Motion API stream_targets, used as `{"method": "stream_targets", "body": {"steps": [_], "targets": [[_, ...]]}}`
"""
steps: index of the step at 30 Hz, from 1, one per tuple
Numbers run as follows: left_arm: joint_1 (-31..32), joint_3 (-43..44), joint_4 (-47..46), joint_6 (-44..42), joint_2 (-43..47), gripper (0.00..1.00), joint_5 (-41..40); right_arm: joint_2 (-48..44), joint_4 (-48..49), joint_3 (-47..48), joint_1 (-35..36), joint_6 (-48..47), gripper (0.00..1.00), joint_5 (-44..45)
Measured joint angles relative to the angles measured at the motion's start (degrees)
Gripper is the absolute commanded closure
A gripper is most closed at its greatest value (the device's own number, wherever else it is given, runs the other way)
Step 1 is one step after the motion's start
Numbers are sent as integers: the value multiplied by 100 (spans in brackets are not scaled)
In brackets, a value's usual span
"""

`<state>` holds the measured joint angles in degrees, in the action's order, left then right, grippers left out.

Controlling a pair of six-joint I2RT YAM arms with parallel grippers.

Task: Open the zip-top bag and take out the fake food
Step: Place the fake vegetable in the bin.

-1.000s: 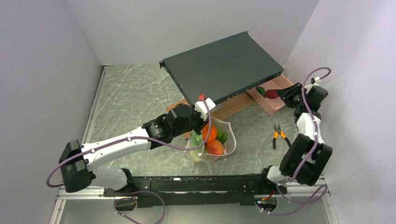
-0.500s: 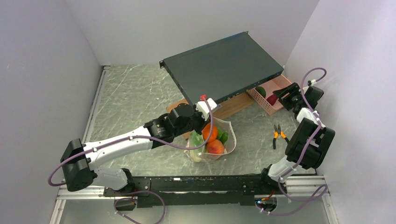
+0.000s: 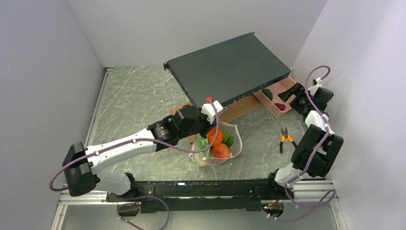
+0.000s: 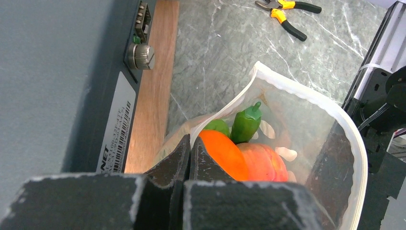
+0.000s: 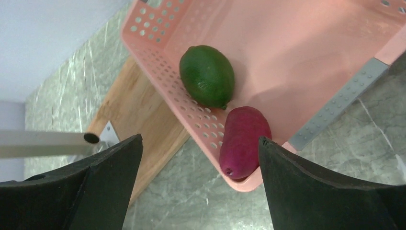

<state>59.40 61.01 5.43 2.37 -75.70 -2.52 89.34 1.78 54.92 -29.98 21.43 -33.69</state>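
Note:
The clear zip-top bag (image 3: pixel 234 132) stands open on the table, and my left gripper (image 3: pixel 207 125) is shut on its back rim. Inside lies fake food: an orange piece (image 4: pixel 222 151), a peach-coloured one (image 4: pixel 263 160) and a green pepper (image 4: pixel 245 124). In the left wrist view the left gripper (image 4: pixel 190 141) pinches the bag's edge. My right gripper (image 3: pixel 287 92) hangs open over the pink basket (image 3: pixel 273 111), holding nothing. Below the right gripper (image 5: pixel 200 140) a purple piece (image 5: pixel 244 141) and a green lime (image 5: pixel 207 75) lie in the basket (image 5: pixel 297 48).
A dark flat device (image 3: pixel 230 67) rests tilted on a wooden block (image 3: pixel 239 111) behind the bag and beside the basket. Orange-handled pliers (image 3: pixel 286 139) lie on the marble right of the bag. Grey walls close in on the left, back and right.
My right gripper opened and let the purple piece drop into the basket, and moved down a little. The left arm and the bag have not moved.

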Motion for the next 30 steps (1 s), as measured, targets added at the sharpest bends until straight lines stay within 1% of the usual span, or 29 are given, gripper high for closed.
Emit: {"method": "stream_targets", "body": {"steps": [3,10,13,17,23,30], "targets": [[-15,0,0,7,0,100,68,-205,-247,20,-2,-472,5,-308],[-48,20,31,15,0,100,225,-706,-1093,76,2,-1912,3,-1532],[-66,90,153,15,-11,100,282,-901,-1635,157,11,-2664,3,-2026],[-101,173,278,20,-31,100,393,-1029,-2592,378,87,-3875,3,-2562],[-140,208,321,24,-35,100,527,-1222,-4138,525,369,-5665,3,-2861],[-164,358,551,24,-79,100,621,-1504,-5600,632,776,-7180,3,-2968]]}}
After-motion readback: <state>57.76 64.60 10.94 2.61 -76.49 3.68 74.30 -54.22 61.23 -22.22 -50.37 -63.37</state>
